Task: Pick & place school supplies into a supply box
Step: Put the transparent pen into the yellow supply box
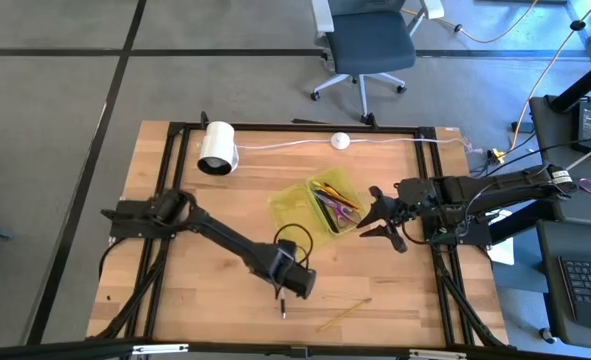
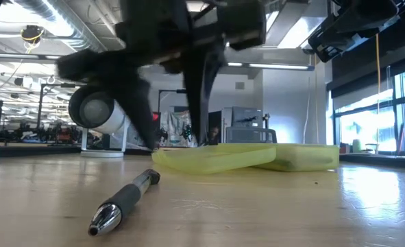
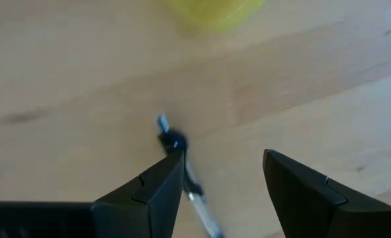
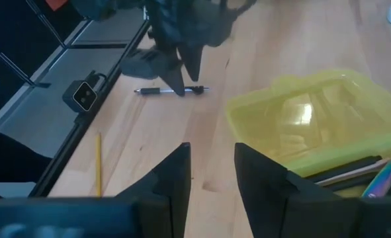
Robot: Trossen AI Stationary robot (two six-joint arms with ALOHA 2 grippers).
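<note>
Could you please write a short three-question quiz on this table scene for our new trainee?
1. True or false: the pen already lies in the box.
2. Which claw hangs over the pen?
A. left
B. right
3. Fill in: the pencil lies on the ____, outside the box.

Key:
1. False. The pen lies on the table, with the open left claw just above it.
2. A. The right claw waits beside the box, its fingers apart and empty.
3. table
</note>
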